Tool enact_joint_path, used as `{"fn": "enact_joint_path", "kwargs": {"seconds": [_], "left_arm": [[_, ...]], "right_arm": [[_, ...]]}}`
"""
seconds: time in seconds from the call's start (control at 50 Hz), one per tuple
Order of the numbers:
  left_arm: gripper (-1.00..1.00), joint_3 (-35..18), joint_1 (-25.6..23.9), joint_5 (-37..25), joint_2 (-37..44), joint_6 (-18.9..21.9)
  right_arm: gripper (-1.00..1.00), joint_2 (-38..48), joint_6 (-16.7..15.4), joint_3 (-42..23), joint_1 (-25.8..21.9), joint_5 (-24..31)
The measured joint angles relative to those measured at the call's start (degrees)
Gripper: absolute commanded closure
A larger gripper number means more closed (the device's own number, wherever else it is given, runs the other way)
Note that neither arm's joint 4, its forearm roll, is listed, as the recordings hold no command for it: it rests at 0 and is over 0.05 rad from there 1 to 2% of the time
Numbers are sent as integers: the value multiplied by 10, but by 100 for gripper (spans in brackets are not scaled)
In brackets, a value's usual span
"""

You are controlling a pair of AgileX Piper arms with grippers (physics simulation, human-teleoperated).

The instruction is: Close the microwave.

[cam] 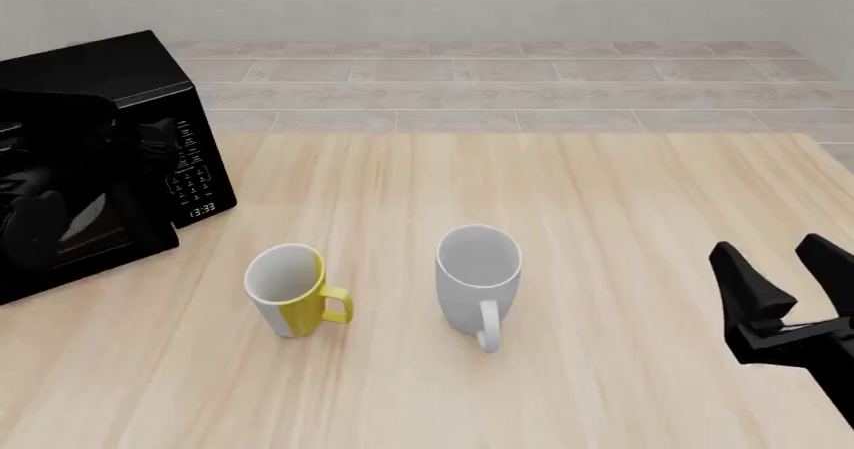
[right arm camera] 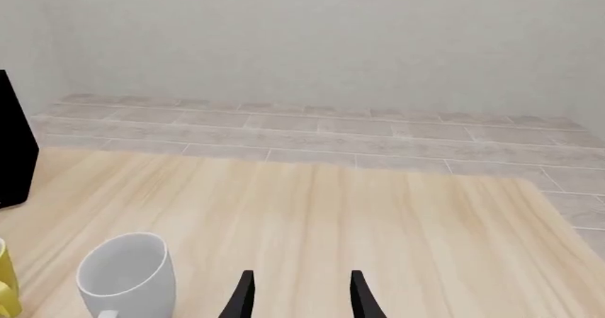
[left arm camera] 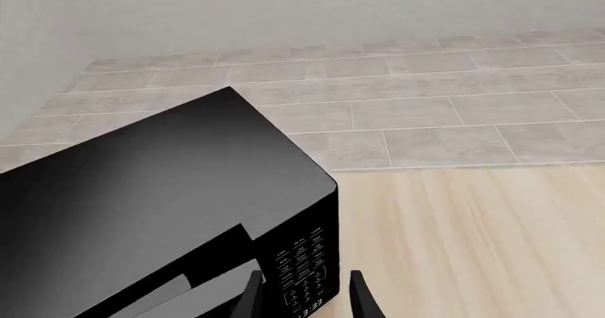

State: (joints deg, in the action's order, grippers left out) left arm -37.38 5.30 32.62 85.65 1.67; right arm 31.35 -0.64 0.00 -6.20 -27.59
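From my station the front camera showed the microwave point(cam: 100, 159) standing at the far left of the wooden table point(cam: 601, 219), angled so its keypad panel point(cam: 194, 174) faced toward the middle of the table, with its dark glass door point(cam: 60, 204) looking closed or very nearly so; I could not tell for certain from the reflections. My left arm was hard to separate from the glossy black box in the front view, showing only as a dark shape against the door. Its wrist camera looked down over the microwave's top, and there the left gripper point(left arm camera: 302, 297) hung just in front of the keypad face with its two fingers point(left arm camera: 248, 300) held apart and nothing between them. I could not tell whether they touched the microwave. My right arm reached in from the near right corner, well apart from the microwave, and the right gripper point(cam: 781, 269) pointed up and forward above the bare table with its jaws spread and empty. The right wrist camera confirmed that, showing the right fingertips point(right arm camera: 364, 297) parted over open wood. Near the middle of the table stood a yellow and white mug point(cam: 291, 289) and, to its right, a white mug point(cam: 478, 279), both upright and apart from each other.
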Motion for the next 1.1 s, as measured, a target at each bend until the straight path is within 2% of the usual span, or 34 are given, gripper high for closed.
{"fn": "enact_joint_path", "kwargs": {"seconds": [0.78,1.1], "left_arm": [[-100,-38,0,-22,31,-11],[-100,-60,7,-39,42,-26]], "right_arm": [[-100,39,1,0,1,-36],[-100,8,3,0,2,-8]]}}
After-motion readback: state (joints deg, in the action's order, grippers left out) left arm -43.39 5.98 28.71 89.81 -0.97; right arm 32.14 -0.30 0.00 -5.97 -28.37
